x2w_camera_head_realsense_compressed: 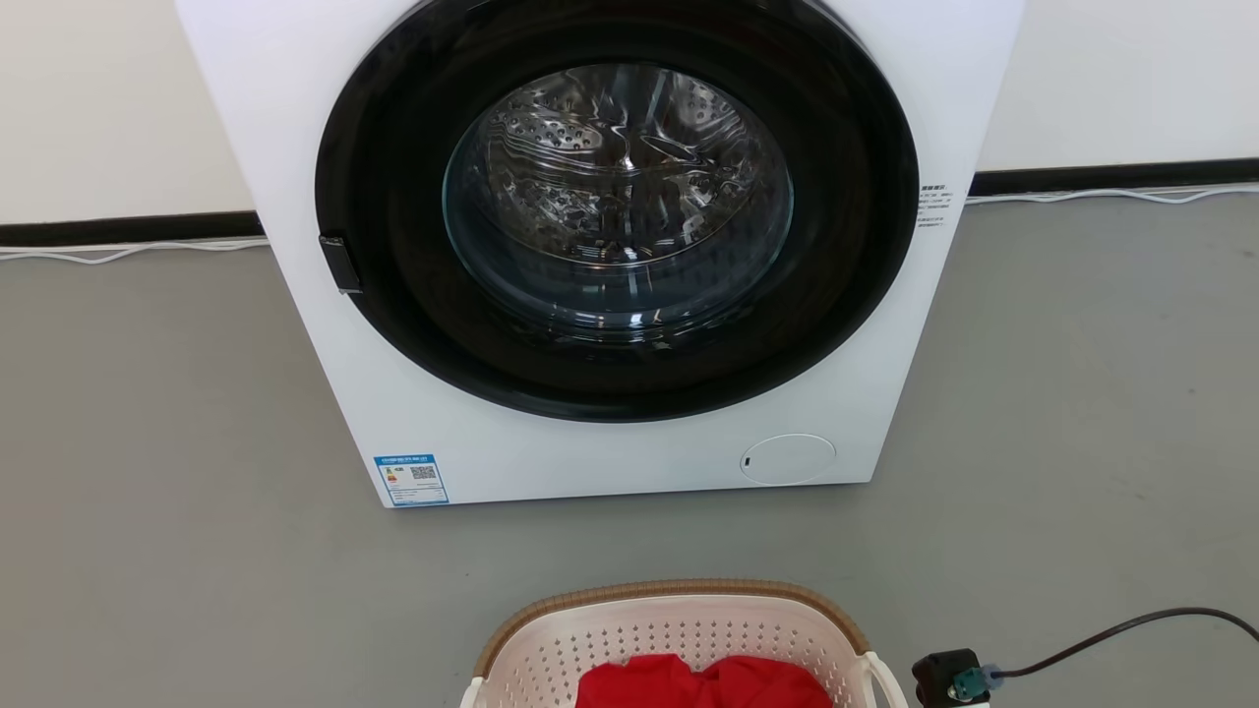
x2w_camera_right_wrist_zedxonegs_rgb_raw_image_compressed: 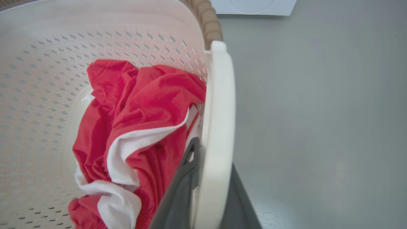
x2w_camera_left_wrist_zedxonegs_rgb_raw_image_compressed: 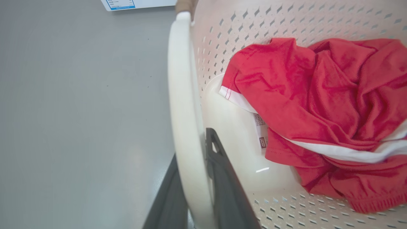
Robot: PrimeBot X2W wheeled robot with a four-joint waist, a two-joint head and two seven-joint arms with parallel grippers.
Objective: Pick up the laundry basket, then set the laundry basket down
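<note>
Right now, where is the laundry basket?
Head view, bottom centre: the laundry basket is in front of the washing machine, held at both sides by the left gripper and right gripper.

Cream laundry basket before washing machine

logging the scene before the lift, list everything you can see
washer: 1, white with a black door ring, ahead
sticker: 1, blue and white, washer's lower left front
basket: 1, cream with a brown rim, near side of the washer
garment: 1, red with white trim, crumpled in the basket
white cable: at least 1, along the far edge of the floor
black cable: 1, lower right of the head view
floor: grey
left gripper: 1, dark, fingers astride the basket's left handle
right gripper: 1, dark, fingers astride the right handle
</note>
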